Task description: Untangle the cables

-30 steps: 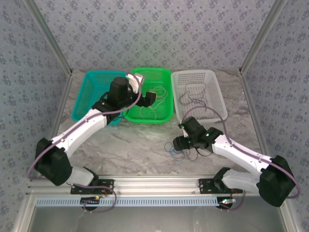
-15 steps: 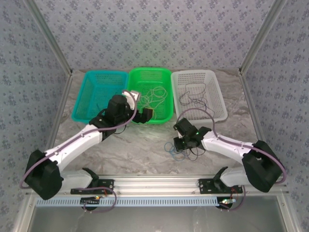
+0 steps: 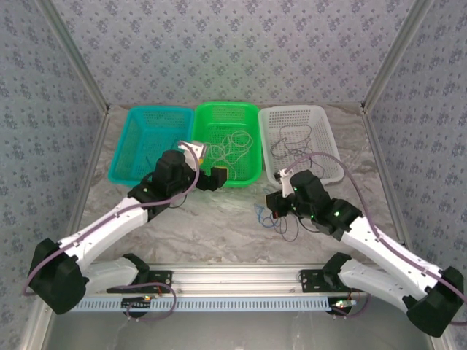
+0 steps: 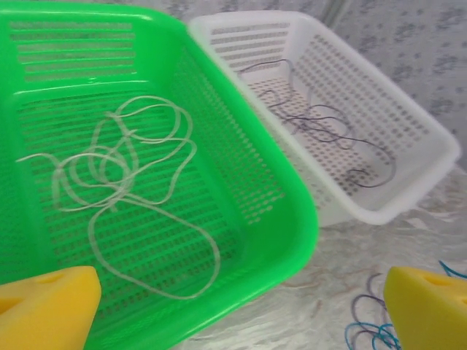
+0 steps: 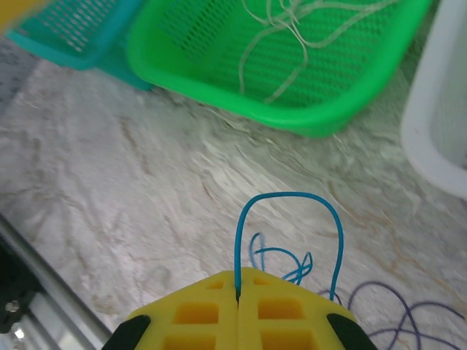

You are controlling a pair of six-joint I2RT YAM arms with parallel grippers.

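Top view: my left hand (image 3: 217,177) is spread wide at the near rim of the green basket (image 3: 228,106). My right hand (image 3: 274,207) hangs above the loose cables (image 3: 283,227), right of centre near the front of the white basket.

Left wrist: a whitish cable (image 4: 109,157) loops in the green basket, a dark cable (image 4: 321,120) in the white basket (image 4: 394,189).

Right wrist: pads pressed together, pinching a hair-thin blue cable (image 5: 292,194) that arches up.

We find bare table (image 3: 211,230) between the two arms. Along the far edge the teal basket (image 3: 122,157), green basket (image 3: 241,182) and white basket (image 3: 335,154) stand side by side, their walls barring low passes. Loose cables (image 3: 287,227) clutter the table before the white basket.
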